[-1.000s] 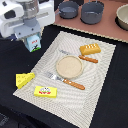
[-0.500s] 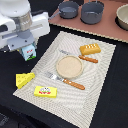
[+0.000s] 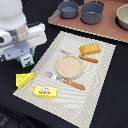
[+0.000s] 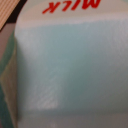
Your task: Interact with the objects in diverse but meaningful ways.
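The pale blue milk carton [image 3: 26, 60] hangs under my gripper [image 3: 25, 54] at the placemat's edge on the exterior view's left, and the gripper is shut on it. In the wrist view the milk carton [image 4: 70, 70] fills the frame, with red "MILK" lettering, and the fingers are hidden. I cannot tell whether the carton touches the table. Just in front of it lies the yellow holed cheese wedge [image 3: 25, 79]. A flat yellow box [image 3: 46, 91] lies on the mat's near corner. The orange-brown bread loaf [image 3: 90, 48] sits at the mat's far right.
A woven beige placemat [image 3: 102, 85] holds a round tan plate [image 3: 69, 66], a fork [image 3: 65, 80] and a knife [image 3: 82, 57]. On a brown board behind stand two dark grey pots [image 3: 68, 9] [image 3: 92, 11] and a pale bowl [image 3: 122, 16].
The arm has moved toward the exterior view's lower left, and the milk carton has travelled with it from left of the mat to beside the cheese wedge.
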You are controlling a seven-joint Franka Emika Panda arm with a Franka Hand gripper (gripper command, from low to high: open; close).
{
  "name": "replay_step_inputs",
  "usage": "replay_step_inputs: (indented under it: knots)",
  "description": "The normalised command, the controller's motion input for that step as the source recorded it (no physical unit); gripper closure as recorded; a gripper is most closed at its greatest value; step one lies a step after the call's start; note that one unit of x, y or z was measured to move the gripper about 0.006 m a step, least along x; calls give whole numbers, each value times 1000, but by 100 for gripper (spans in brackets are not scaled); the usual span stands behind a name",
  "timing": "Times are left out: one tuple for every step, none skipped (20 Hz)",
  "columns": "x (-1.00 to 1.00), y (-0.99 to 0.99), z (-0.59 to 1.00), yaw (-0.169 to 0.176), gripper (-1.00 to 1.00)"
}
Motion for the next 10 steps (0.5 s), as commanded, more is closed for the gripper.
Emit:
replay_step_inputs:
  knots:
    - [203, -77, 700, 2, -100]
    - [183, -100, 691, 7, -100]
    - [163, -111, 703, 18, -100]
    - [203, -77, 683, 20, -100]
    - [197, -57, 686, 14, -100]
    - [231, -31, 737, 11, -100]
    - [191, -54, 849, 5, -100]
    - [214, -3, 894, 4, -100]
    - [226, 0, 886, 11, -100]
    - [163, -9, 877, 12, -100]
